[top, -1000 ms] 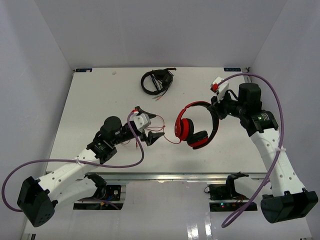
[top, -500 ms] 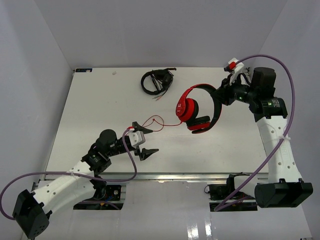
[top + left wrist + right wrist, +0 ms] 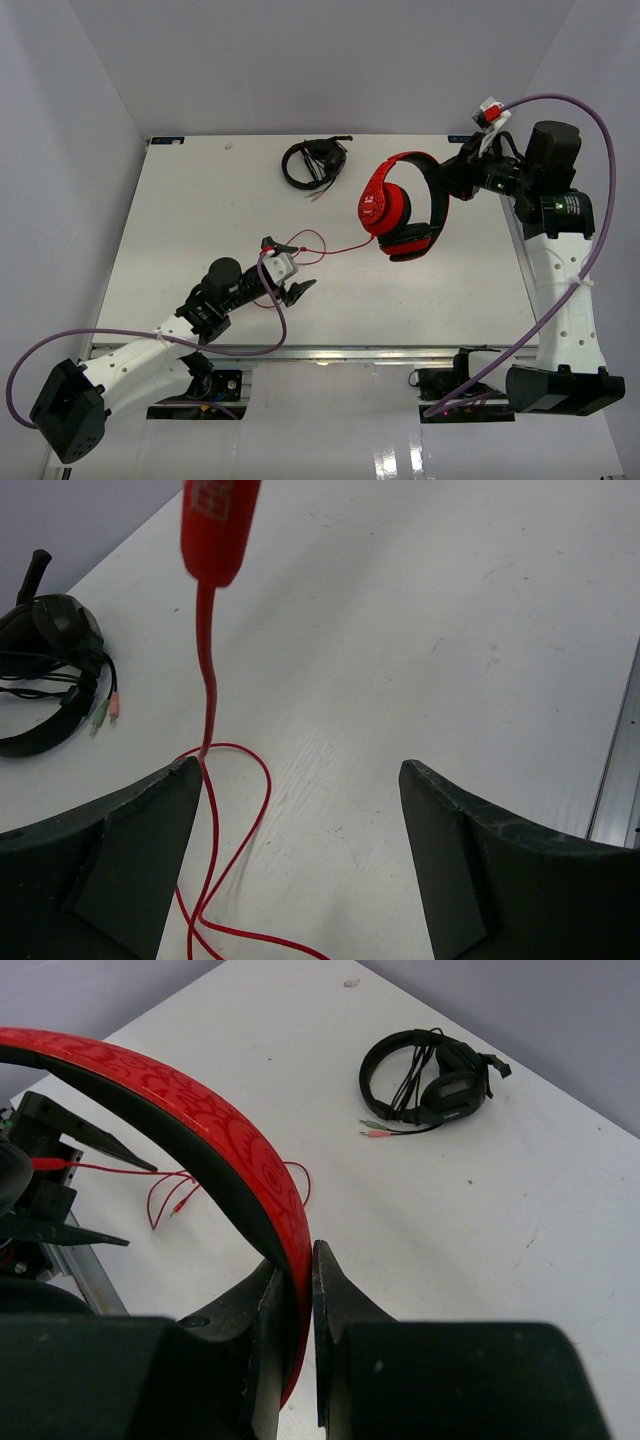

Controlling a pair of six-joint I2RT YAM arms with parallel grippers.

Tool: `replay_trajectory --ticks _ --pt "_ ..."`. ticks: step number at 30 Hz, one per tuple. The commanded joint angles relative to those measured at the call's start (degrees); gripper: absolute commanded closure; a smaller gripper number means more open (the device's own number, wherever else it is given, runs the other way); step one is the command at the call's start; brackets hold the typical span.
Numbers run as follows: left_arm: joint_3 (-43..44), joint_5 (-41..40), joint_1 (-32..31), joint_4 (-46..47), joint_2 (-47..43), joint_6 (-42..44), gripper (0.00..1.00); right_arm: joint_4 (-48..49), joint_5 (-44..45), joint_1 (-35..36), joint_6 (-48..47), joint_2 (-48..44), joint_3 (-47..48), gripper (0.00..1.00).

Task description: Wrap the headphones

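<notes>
**Overhead camera:** My right gripper holds the red headphones in the air over the right half of the table. Its jaws are closed on the headband, and the earcups hang toward the middle. The thin red cable trails down and left to my left gripper. That gripper sits low near the front edge with its jaws wide apart. A black headset lies by the far edge, well apart from both.

**Left wrist camera:** The cable drops past the inner face of one finger and loops on the tabletop. A thicker red piece on the line hangs above. I cannot tell from this angle whether the cable touches that finger. Nothing is gripped.

**Right wrist camera:** Both fingers pinch the headband, which is red outside and black inside.

**My reading:** The set looks light and the band stiff enough to carry it, though the earcups may swing. The limp cable would likely slip through a loose pinch, so the thicker piece seems the surer hold. Open tabletop lies between the arms. The front rail and side walls hem in the left arm.
</notes>
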Motion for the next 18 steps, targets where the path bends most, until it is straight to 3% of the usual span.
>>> replay_trajectory --ticks 1,12,15,18 --pt "-1.26 -2.36 -0.14 4.61 0.80 0.11 0.10 1.57 -5.51 -1.84 4.39 -0.38 3.39 0.92" --pt "-0.53 -3.95 -0.07 11.21 6.36 -0.49 0.15 1.48 -15.61 -6.28 9.51 0.77 6.53 0.92" --pt "0.51 -3.53 -0.09 10.60 7.44 -0.14 0.26 1.57 -17.16 -7.55 11.43 0.85 7.75 0.92" --pt "1.33 -2.79 -0.14 9.52 8.09 -0.02 0.50 1.52 -18.20 -8.71 11.91 1.03 8.72 0.92"
